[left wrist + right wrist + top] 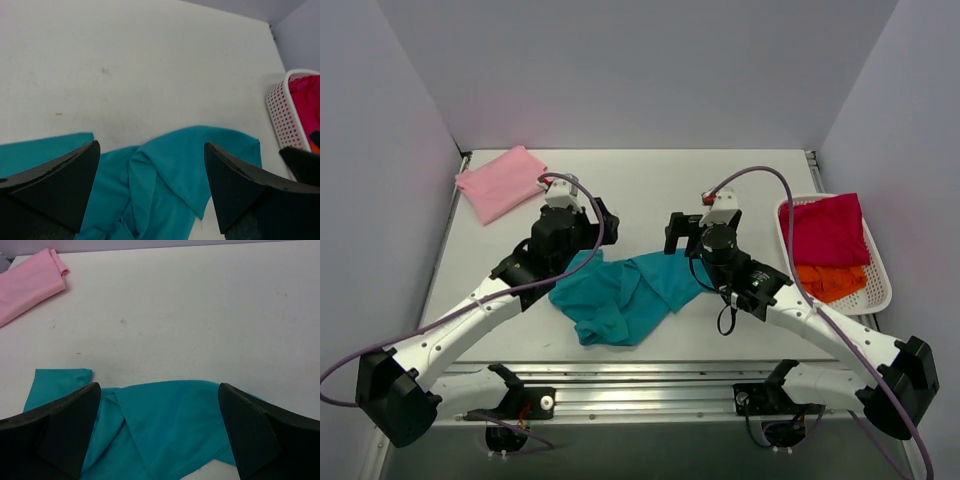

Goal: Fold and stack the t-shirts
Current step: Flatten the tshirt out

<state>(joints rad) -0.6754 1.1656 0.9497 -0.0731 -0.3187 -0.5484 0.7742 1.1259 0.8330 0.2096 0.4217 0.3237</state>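
The teal t-shirt [625, 295] lies crumpled and loosely folded on the white table, near its front middle. It also shows in the left wrist view [170, 185] and in the right wrist view [170, 430]. My left gripper [602, 222] is open and empty, high above the shirt's far left edge [151, 145]. My right gripper [677, 232] is open and empty over the shirt's far right part [158, 386]. The light pink t-shirt [503, 182] lies folded at the back left [27, 282]. The magenta t-shirt [828, 230] and the orange t-shirt [830, 280] lie in a basket.
A white perforated basket [882, 292] stands at the table's right edge and shows in the left wrist view [280, 110]. Grey walls close in the back and both sides. A metal rail [640, 380] runs along the near edge.
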